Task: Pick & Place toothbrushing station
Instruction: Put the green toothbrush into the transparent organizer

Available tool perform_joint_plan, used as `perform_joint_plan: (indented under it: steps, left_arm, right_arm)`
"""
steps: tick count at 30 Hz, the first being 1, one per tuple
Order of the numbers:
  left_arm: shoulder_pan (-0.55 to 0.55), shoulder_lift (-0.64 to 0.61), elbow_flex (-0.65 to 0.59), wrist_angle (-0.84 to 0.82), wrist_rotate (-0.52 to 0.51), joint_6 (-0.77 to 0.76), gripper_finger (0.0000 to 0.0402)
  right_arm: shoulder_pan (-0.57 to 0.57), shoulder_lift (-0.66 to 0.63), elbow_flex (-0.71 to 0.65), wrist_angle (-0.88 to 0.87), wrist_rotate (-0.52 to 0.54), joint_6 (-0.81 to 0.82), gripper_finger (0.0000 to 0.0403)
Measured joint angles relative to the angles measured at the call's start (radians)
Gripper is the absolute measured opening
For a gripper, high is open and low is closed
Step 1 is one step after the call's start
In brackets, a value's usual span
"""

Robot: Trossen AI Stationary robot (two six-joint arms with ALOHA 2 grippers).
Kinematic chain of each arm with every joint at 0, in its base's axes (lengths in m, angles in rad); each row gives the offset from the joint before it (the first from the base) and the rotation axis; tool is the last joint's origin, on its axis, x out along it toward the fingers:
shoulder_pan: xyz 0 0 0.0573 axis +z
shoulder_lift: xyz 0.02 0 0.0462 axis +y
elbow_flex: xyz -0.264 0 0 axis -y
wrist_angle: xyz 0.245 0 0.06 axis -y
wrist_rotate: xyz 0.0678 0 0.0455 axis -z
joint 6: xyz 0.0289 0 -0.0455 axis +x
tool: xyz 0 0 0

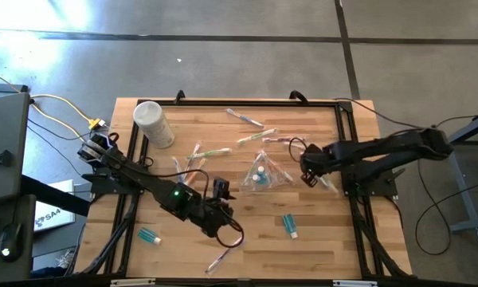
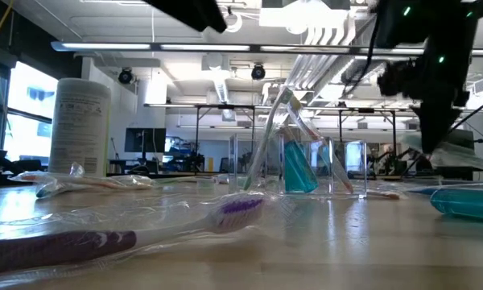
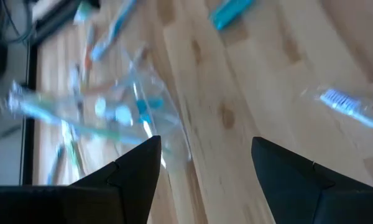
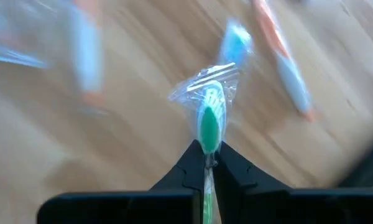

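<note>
The toothbrushing station (image 1: 261, 175) is a clear holder standing mid-table with toothbrushes and a teal tube in it; it also shows in the low view (image 2: 299, 161) and the left wrist view (image 3: 121, 115). To its right, my right gripper (image 1: 309, 169) points steeply down, shut on a green toothbrush in a clear wrapper (image 4: 209, 121). My left gripper (image 1: 223, 217) hovers open near the holder's near-left side, nothing between its fingers (image 3: 205, 162). Several wrapped toothbrushes lie flat around the holder. My right gripper pinches the green wrapped toothbrush between its two fingertips (image 4: 206, 149), coming from above. The brush runs along the fingers, and its crinkled wrapped end (image 4: 210, 90) sticks out past the tips. That end seems clear of the wood; the other end is hidden by the fingers.
A white cylindrical tub (image 1: 153, 123) stands at the far left. Teal toothpaste tubes lie near the front (image 1: 290, 226) and front left (image 1: 149, 236). A purple toothbrush (image 2: 145, 229) lies by the near edge. Black rails frame the table.
</note>
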Motion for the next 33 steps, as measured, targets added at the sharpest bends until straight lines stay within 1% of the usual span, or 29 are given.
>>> perform_joint_plan:
  steps: [2, 4, 7, 10, 12, 15, 18, 20, 21, 22, 26, 28, 30, 33]
  left_arm:
    - [0.000, 0.005, 0.000, 0.035, 0.016, 0.040, 0.0243]
    - [0.000, 0.006, 0.000, 0.057, 0.024, 0.070, 0.0243]
    - [0.000, 0.005, 0.000, 0.086, 0.024, 0.079, 0.0243]
    - [0.017, 0.005, 0.000, 0.102, 0.021, 0.080, 0.0243]
    - [0.039, 0.005, 0.000, 0.096, 0.019, 0.080, 0.0243]
    - [0.084, 0.005, 0.000, 0.096, 0.021, 0.076, 0.0243]
    - [0.142, 0.005, 0.000, 0.124, 0.049, 0.071, 0.0243]
    - [0.183, -0.002, 0.000, 0.183, 0.084, 0.079, 0.0243]
    - [0.203, -0.005, 0.000, 0.231, 0.120, 0.084, 0.0243]
    - [0.224, -0.007, 0.000, 0.289, 0.181, 0.091, 0.0243]
    - [0.309, -0.006, 0.001, 0.435, 0.515, 0.096, 0.0243]
    - [0.341, 0.003, 0.001, 0.489, 0.654, 0.088, 0.0243]
    - [0.363, 0.018, 0.001, 0.525, 0.723, 0.061, 0.0243]
    - [0.376, 0.042, 0.000, 0.583, 0.719, 0.044, 0.0243]
  right_arm:
    - [0.076, -0.043, 0.000, 0.069, 0.021, 0.013, 0.0008]
    - [0.164, -0.082, 0.000, 0.157, 0.072, 0.012, 0.0008]
    - [0.311, -0.123, 0.001, 0.325, 0.251, -0.019, 0.0007]
    - [0.447, -0.130, 0.002, 0.524, 0.417, -0.180, 0.0007]
    - [0.515, -0.128, 0.002, 0.650, 0.485, -0.298, 0.0007]
    - [0.578, -0.115, 0.003, 0.813, 0.533, -0.445, 0.0007]
    - [0.620, -0.100, 0.004, 0.911, 0.535, -0.543, 0.0007]
    - [0.634, -0.084, 0.004, 0.987, 0.536, -0.610, 0.0007]
    - [0.637, -0.073, 0.004, 1.018, 0.541, -0.646, 0.0007]
    - [0.638, -0.062, 0.004, 1.049, 0.543, -0.684, 0.0007]
    - [0.635, -0.016, 0.004, 1.185, 0.543, -0.832, 0.0007]
    - [0.635, -0.002, 0.004, 1.253, 0.543, -0.894, 0.0007]
    - [0.635, 0.004, 0.004, 1.301, 0.539, -0.940, 0.0007]
    - [0.630, 0.003, 0.004, 1.343, 0.532, -0.966, 0.0008]
